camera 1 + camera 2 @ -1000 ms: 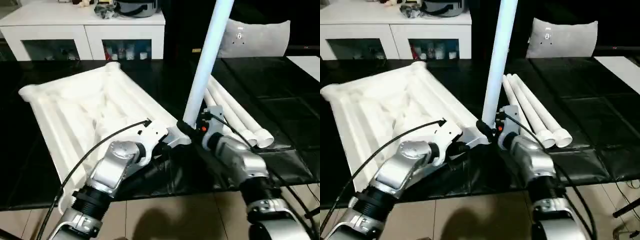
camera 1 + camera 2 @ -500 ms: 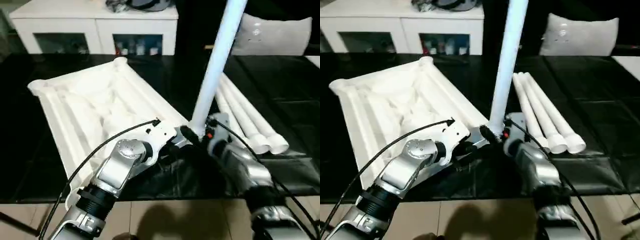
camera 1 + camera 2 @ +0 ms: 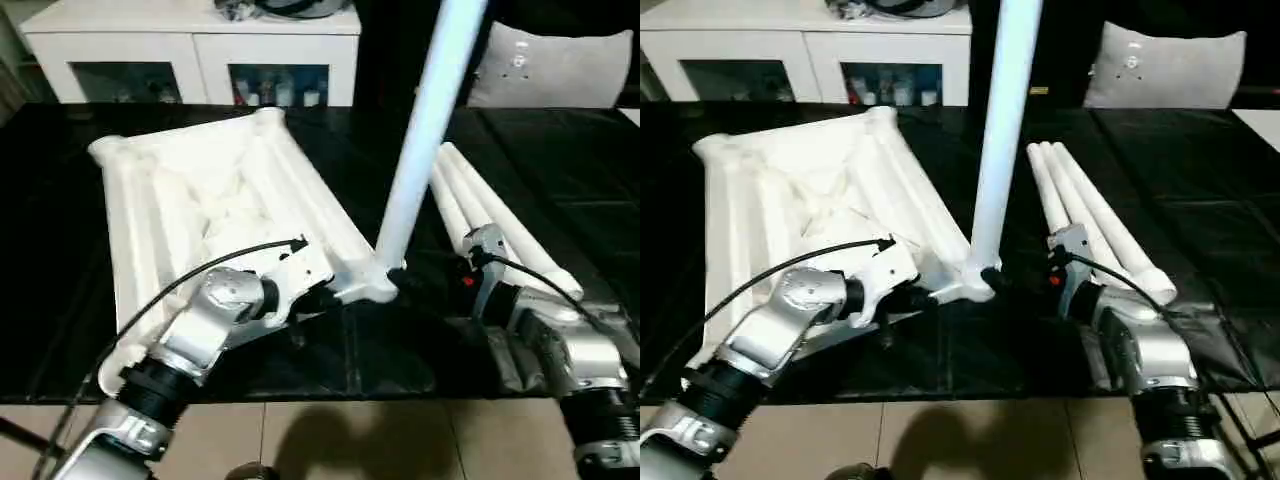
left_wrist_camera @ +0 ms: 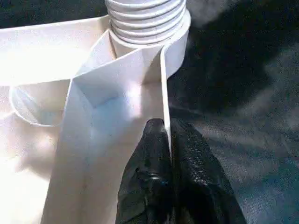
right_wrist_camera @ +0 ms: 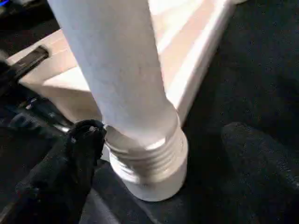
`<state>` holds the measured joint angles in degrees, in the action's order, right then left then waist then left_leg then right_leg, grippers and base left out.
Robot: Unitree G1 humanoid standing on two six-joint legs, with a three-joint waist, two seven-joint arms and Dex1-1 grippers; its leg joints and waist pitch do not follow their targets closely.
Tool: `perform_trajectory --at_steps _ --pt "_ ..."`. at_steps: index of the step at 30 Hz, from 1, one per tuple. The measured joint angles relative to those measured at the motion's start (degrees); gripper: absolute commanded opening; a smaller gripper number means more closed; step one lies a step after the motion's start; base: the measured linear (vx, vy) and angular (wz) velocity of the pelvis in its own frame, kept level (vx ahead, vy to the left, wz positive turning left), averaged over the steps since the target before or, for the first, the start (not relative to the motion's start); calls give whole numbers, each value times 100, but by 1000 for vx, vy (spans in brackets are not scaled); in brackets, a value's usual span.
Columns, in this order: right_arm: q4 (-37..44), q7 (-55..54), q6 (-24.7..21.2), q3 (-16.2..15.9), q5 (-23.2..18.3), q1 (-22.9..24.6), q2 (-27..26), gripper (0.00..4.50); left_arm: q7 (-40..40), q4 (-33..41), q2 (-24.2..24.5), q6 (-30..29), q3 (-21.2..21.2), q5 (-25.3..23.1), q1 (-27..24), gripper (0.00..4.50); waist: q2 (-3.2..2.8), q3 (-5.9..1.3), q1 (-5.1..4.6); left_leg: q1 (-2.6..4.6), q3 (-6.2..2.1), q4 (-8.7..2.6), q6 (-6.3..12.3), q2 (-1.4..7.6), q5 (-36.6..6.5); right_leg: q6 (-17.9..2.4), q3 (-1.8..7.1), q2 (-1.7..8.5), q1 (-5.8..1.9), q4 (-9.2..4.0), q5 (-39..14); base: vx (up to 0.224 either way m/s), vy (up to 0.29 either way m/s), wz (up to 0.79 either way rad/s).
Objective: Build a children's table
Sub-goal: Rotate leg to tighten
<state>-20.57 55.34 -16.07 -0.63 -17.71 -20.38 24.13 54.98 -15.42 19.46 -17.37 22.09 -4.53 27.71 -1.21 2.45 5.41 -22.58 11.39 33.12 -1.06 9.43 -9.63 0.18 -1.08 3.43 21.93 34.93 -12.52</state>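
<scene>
From my station I saw a black work surface [image 3: 560, 150] spread across the middle of the room, its covering divided by seams into panels. Beige floor tiles [image 3: 330, 440] ran along its near edge. Behind it stood a low white cabinet [image 3: 200, 50] with glass doors, small items showing on the shelf inside and dark clutter lying on its top. To the right of it a grey cushion [image 3: 560, 65] leaned against a dark backdrop.
</scene>
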Motion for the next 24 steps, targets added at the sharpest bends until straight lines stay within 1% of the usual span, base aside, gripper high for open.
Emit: perform_trajectory --at_steps 2,3,4,9,12,13,14,16,18,19,20,23,24 --pt "84 301 91 -238 152 -4 259 443 352 -36 256 363 83 43 4 0 0 0 12 -2 0 1 0 0 0 0 -1 0 1 0 0 0 0 0" --pt "93 376 139 -262 208 -5 320 443 442 -54 310 441 86 43 5 0 0 0 25 -3 0 2 0 0 0 0 -2 0 0 0 0 0 0 0" --pt "117 433 182 -289 247 -6 354 443 496 -67 344 499 91 39 5 0 0 0 34 -2 0 3 0 0 0 0 -2 1 0 1 0 0 0 0" --pt "144 974 437 -628 344 -32 429 443 915 -128 486 828 238 42 77 0 5 1 61 -1 0 8 1 0 0 -1 -2 4 -3 2 1 0 0 0" --pt "144 1167 450 -699 376 -41 455 443 1077 -130 522 951 275 51 83 0 6 1 97 -1 1 8 1 0 0 -1 -2 4 -3 4 1 0 0 0" --pt "144 1208 450 -718 374 -49 466 426 1111 -132 531 978 284 61 83 0 6 2 105 -1 1 8 1 0 0 -1 -3 3 -2 4 1 0 0 0" --pt "144 1279 449 -743 368 -62 480 426 1142 -133 542 1004 298 76 83 0 6 2 114 -1 1 8 1 1 0 -1 -3 3 -2 6 1 0 0 0" --pt "144 1382 439 -788 363 -79 483 404 1207 -133 562 1035 310 95 83 0 6 2 117 -1 1 8 1 1 0 -1 -4 3 -2 6 1 0 0 0" --pt "144 1401 433 -817 361 -94 482 397 1245 -133 563 1047 315 98 83 0 6 2 122 -2 1 11 1 1 0 -1 -4 3 -2 8 1 0 0 0" --pt "144 1409 427 -819 357 -102 482 389 1249 -134 563 1052 317 98 83 0 6 2 123 -2 1 14 1 1 0 -1 -4 3 -2 9 1 0 0 0" --pt "144 1427 418 -819 350 -110 481 369 1250 -137 563 1060 318 97 83 0 6 2 123 -2 1 16 1 1 0 -1 -4 4 -2 10 1 0 0 0" --pt "144 1529 365 -819 261 -112 480 346 1258 -185 559 1117 318 98 94 0 6 1 123 -2 0 21 1 2 0 -1 -4 4 -3 14 1 0 0 0" --pt "144 1553 355 -819 247 -112 480 346 1260 -192 559 1124 318 98 96 0 6 1 122 -2 0 22 1 2 0 -1 -4 3 -2 16 1 0 0 0"
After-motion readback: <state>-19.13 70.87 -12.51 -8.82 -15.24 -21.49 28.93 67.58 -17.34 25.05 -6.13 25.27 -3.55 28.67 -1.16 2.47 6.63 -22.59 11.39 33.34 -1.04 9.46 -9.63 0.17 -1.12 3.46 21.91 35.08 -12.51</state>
